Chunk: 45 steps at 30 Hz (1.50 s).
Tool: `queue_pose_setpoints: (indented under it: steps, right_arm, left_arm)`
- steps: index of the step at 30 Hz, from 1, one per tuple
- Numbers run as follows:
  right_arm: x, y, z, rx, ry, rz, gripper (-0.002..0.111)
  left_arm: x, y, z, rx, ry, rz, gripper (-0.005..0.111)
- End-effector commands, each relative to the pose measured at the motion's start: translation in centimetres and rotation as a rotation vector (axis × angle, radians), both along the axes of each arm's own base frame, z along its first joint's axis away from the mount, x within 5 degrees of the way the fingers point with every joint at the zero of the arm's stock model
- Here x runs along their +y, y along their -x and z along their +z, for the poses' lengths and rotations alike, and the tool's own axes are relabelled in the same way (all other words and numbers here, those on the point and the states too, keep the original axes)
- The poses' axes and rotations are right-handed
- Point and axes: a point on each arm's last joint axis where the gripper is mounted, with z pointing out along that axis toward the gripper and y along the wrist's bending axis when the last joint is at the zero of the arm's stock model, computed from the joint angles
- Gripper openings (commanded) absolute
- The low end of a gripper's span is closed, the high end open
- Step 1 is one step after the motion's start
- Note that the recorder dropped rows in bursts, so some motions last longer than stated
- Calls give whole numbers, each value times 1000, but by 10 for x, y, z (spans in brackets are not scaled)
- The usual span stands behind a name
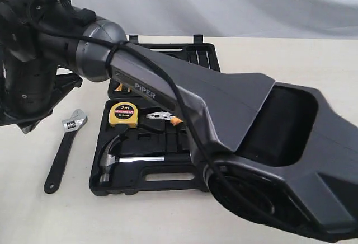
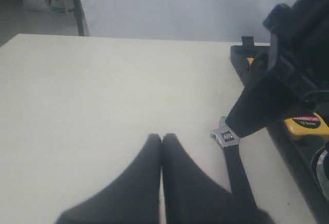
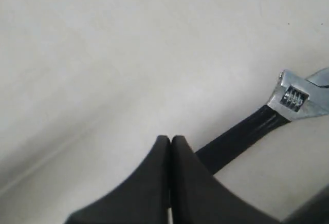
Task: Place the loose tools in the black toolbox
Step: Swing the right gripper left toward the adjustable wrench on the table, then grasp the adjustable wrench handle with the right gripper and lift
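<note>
wrench (image 1: 63, 153) lies beside the toolbox (image 1: 120, 187), hammer (image 1: 111, 151) inside; left claw (image 2: 162, 137) and right claw (image 3: 170, 139) clenched empty.

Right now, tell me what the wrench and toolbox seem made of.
The wrench looks like metal, with a bright silver head and a matte black handle, coating or paint unclear. The toolbox is seemingly moulded plastic, matte black, judging by its shaped recesses.

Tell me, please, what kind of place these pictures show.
Most likely a robot test bench in a lab, not a real workshop: a plain pale table before a white backdrop, a robot arm marked PIPER, and an open black toolbox with an adjustable wrench lying beside it.
</note>
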Motion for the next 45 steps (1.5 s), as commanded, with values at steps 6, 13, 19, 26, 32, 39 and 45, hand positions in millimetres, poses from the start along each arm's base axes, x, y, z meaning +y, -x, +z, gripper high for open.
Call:
queue_pose_setpoints:
  steps: [6,13,19,26,32,39,45]
  right_arm:
    - [6,-4,-80,96,126,9,-1]
    - [3,2,-93,168,175,23,-1]
    - [10,10,-78,240,82,60,-1]
    - [9,11,-59,213,51,85,-1]
    - [4,1,-14,8,19,73,-1]
    - [19,-1,-77,108,-7,40,-1]
    - [9,7,-90,213,123,56,-1]
  left_arm:
    - [0,2,-1,-5,27,1,1]
    - [0,2,-1,-5,27,1,1]
    - [0,2,-1,-5,27,1,1]
    - [0,2,-1,-5,27,1,1]
    - [0,2,-1,-5,27,1,1]
    - [0,2,-1,-5,27,1,1]
    - [0,2,-1,-5,27,1,1]
